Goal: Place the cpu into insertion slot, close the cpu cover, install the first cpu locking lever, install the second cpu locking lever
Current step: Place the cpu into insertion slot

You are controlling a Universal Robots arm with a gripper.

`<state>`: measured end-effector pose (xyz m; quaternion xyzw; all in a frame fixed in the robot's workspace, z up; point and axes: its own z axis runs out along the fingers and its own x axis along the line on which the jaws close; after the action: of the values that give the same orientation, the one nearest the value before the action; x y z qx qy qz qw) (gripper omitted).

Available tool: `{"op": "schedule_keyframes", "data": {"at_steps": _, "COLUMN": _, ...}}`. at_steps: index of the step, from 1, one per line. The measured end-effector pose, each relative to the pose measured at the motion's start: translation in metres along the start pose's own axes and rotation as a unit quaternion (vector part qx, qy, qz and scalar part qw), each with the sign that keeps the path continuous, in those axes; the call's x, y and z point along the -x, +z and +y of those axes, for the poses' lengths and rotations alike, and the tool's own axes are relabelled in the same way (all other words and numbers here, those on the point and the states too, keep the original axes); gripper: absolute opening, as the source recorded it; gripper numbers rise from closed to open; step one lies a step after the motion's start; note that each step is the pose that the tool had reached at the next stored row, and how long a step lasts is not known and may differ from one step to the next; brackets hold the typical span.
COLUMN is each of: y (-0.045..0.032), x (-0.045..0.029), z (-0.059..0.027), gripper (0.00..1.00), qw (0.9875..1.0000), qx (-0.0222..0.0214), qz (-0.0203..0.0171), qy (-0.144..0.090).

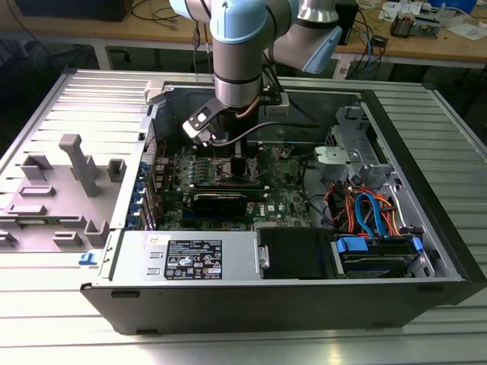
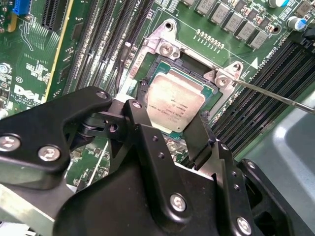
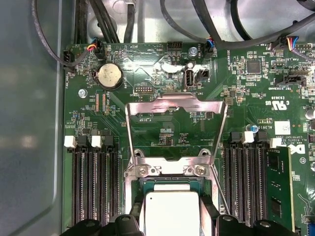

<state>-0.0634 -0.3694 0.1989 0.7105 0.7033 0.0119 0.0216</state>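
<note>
**A:** Where is the tool (image 2: pixel 172 125)?
**B:** It reaches in from the lower left of the second wrist view, clamped on the cpu (image 2: pixel 174 98) at centre frame.
**A:** And the insertion slot (image 2: pixel 167 66)?
**B:** Directly beneath the cpu, edges roughly aligned. To the right runs a thin locking lever (image 2: pixel 275 96). In the first wrist view the cpu cover (image 3: pixel 177 104) stands open, above centre.

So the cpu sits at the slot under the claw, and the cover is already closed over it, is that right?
Not quite: the cover is open, swung back off the slot, as the first wrist view shows. The cpu does sit at the slot under the claw.
</note>
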Motion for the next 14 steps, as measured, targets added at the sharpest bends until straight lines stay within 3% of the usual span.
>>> {"op": "schedule_keyframes", "data": {"at_steps": 12, "y": 0.0008, "x": -0.0006, "z": 0.0002, "gripper": 0.55, "qw": 1.0000, "qx": 0.0005, "qz": 0.0008, "qy": 0.000}}
{"op": "schedule_keyframes", "data": {"at_steps": 14, "y": 0.0004, "x": -0.0006, "z": 0.0002, "gripper": 0.60, "qw": 1.0000, "qx": 0.0002, "qz": 0.0003, "qy": 0.000}}
